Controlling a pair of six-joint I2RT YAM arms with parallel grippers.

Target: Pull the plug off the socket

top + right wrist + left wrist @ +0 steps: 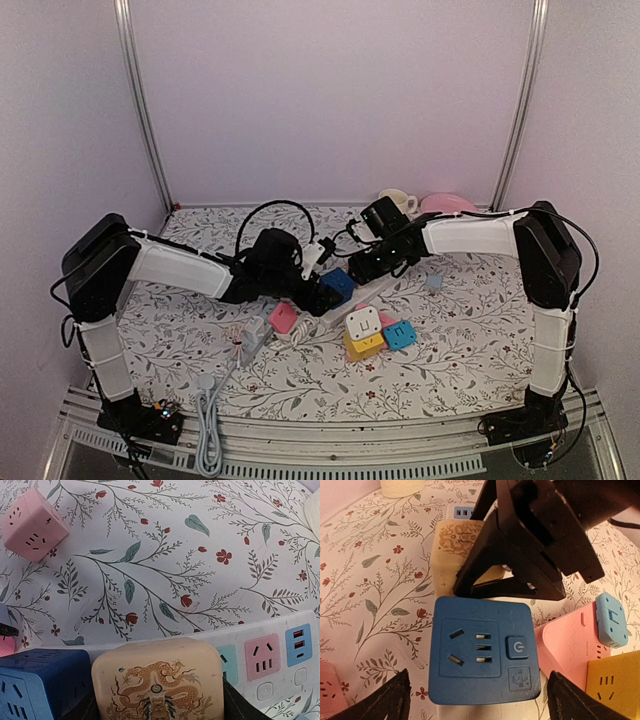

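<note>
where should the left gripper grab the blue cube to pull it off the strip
Its two flat side walls, from straight above. The blue cube sits socket-face up on the strip, and the open left gripper straddles those walls; the far side is blocked by the right gripper on the cream plug.

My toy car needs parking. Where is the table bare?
Near right: bare cloth between the yellow cube and the right arm. Near left: between the grey cable and left arm. The middle, around the power strip and plug, is crowded.

Lower half of cream plug (157, 680) beyond bottom edge
</note>
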